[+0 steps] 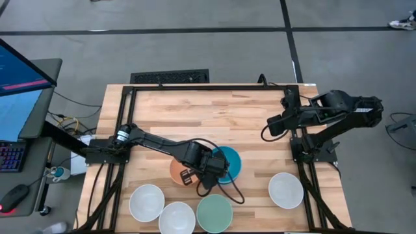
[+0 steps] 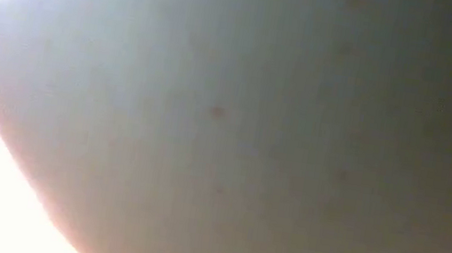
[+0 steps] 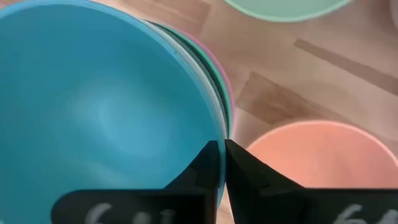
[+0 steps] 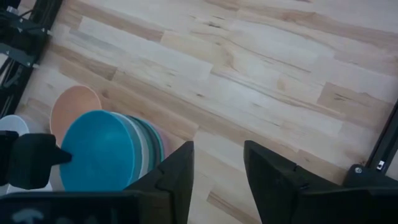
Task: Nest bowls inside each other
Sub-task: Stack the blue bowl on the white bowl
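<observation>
The nested stack of bowls (image 1: 229, 162) sits near the middle of the table (image 1: 214, 110), a turquoise bowl (image 3: 106, 112) on top, with thin rims of other colours, pink and dark green among them, showing beneath its edge. An orange bowl (image 1: 177, 170) lies just beside the stack, partly under my left arm. My left gripper (image 1: 207, 174) is down at the stack's rim, between the turquoise and the orange bowl; my fingers (image 3: 249, 171) are pressed together there, their tips against the turquoise rim, and I cannot tell whether they pinch it. That arm reaches in from the table's left side, stretched low and bent at the elbow.

Along the near edge stand two white bowls (image 1: 146, 203), (image 1: 177, 217), touching, then a mint green bowl (image 1: 214, 213). Another white bowl (image 1: 286, 190) sits apart toward the right. The low view is filled by one pale bowl wall.

My right gripper (image 4: 217, 168) hangs raised over the table's far right corner, arm folded back, jaws apart and holding nothing.
</observation>
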